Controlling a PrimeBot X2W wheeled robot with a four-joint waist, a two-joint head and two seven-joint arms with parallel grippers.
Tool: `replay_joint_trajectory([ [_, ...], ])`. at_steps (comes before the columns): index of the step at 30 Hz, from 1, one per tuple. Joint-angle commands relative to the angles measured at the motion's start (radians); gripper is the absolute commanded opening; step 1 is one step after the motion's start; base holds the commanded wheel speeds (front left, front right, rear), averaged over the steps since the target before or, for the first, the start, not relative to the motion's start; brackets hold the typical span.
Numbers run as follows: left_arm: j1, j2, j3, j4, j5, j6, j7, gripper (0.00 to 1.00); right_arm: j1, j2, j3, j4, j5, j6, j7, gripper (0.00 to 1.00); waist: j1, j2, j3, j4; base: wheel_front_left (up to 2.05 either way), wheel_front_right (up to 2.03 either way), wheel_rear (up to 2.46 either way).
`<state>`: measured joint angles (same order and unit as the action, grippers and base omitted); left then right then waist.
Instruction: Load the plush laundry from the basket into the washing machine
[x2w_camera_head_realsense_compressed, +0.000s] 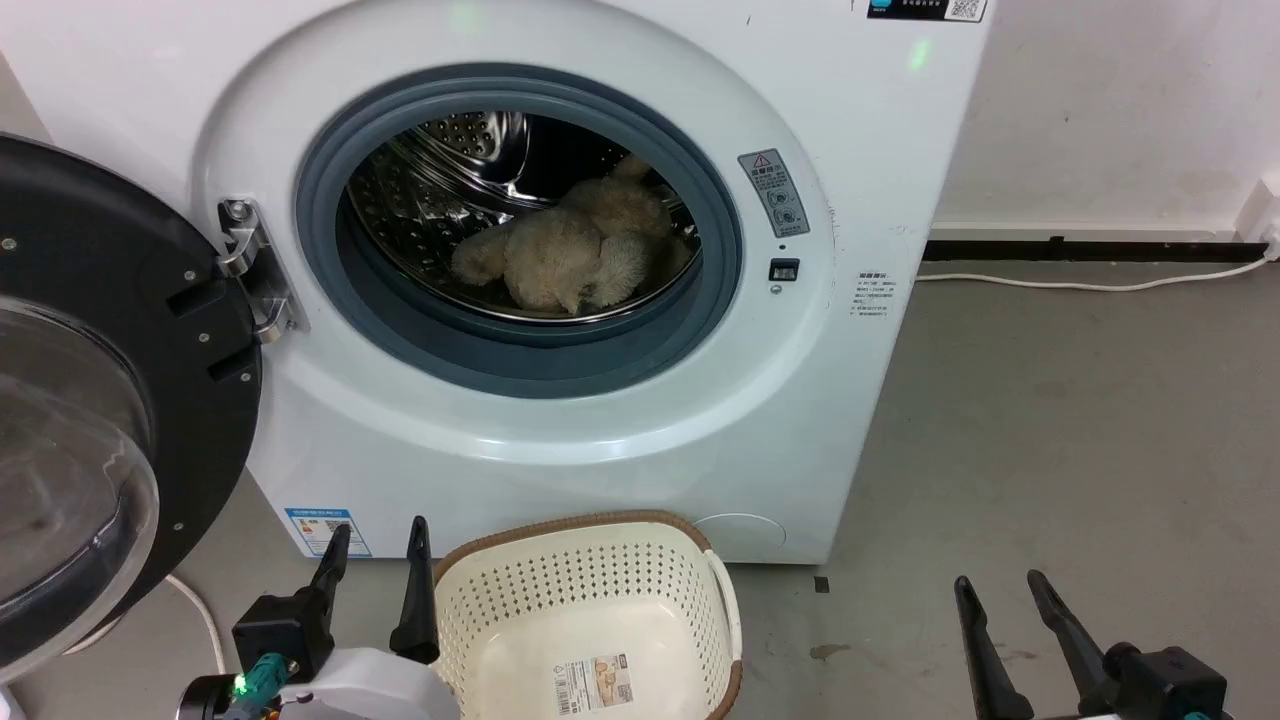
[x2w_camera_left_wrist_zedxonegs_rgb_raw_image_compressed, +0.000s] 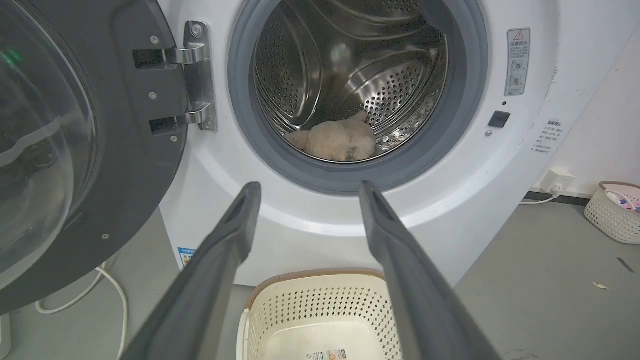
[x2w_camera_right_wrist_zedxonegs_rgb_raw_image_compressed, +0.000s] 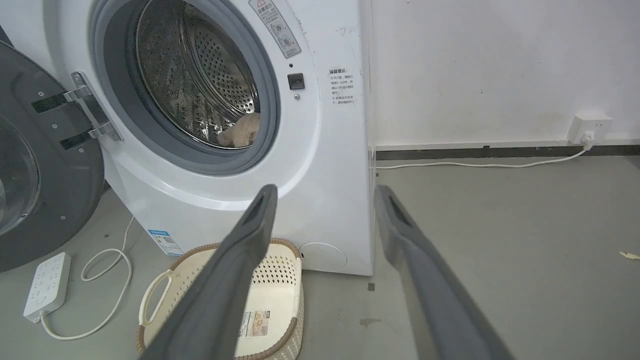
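Head view: the left pincer shows at lower left, its two dark fingers spread wide with nothing between them. The right pincer shows at lower right, likewise spread wide and holding nothing. Both point toward the washing machine, which stands ahead of them on the grey floor. The plush laundry lies inside the steel drum, well beyond and above both sets of fingertips, resting on the drum's lower curve behind the grey door seal. The basket sits on the floor between the two pincers, just beside the left pincer's inner finger and well apart from the right pincer, its far rim near the machine's front. A label sticker lies on its inner bottom. The black-framed glass door stands swung open, outboard of the left pincer.

Left wrist view: the seal's lower arc and the plush laundry appear between and above the left pincer's fingertips, with the basket below them.

Right wrist view: the basket lies partly behind the right pincer's left finger. A white power strip with a looped cable rests on the floor farther left, below the open door.
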<state>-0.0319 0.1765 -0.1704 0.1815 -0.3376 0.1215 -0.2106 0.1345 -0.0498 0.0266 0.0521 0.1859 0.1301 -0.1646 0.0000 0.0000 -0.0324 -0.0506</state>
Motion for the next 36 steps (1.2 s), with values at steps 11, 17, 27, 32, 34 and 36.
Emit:
replay_joint_trajectory([
  [11,0.000,0.000,-0.002,0.000,-0.005,0.003,-0.001,0.00,-0.001,0.000,-0.001,0.000,0.000,0.000,0.000,0.00,0.0000,0.0000,0.006,0.000,0.00,0.00,0.00],
  [17,0.001,-0.006,0.002,-0.005,0.003,-0.002,0.005,0.00,-0.005,0.000,-0.001,-0.002,-0.006,0.000,0.007,0.00,0.0000,0.0000,0.007,0.002,0.00,0.00,0.00],
  [27,0.003,-0.016,0.016,-0.019,0.031,-0.012,0.022,0.00,-0.015,0.000,-0.003,-0.006,-0.021,0.000,0.020,0.00,0.0000,0.0000,0.009,0.006,0.00,0.00,0.00],
  [32,0.005,-0.021,0.023,-0.027,0.045,-0.017,0.031,0.00,-0.021,0.000,-0.004,-0.008,-0.028,0.000,0.026,0.00,0.0000,0.0000,0.010,0.008,0.00,0.00,0.00],
  [34,0.005,-0.023,0.026,-0.030,0.050,-0.019,0.034,0.00,-0.023,0.000,-0.005,-0.009,-0.031,0.000,0.029,0.00,0.0000,0.0000,0.010,0.009,0.00,0.00,0.00],
  [36,0.006,-0.025,0.028,-0.032,0.056,-0.021,0.038,0.00,-0.025,0.000,-0.005,-0.010,-0.034,0.000,0.032,0.00,0.0000,0.0000,0.011,0.010,0.00,0.00,0.00],
])
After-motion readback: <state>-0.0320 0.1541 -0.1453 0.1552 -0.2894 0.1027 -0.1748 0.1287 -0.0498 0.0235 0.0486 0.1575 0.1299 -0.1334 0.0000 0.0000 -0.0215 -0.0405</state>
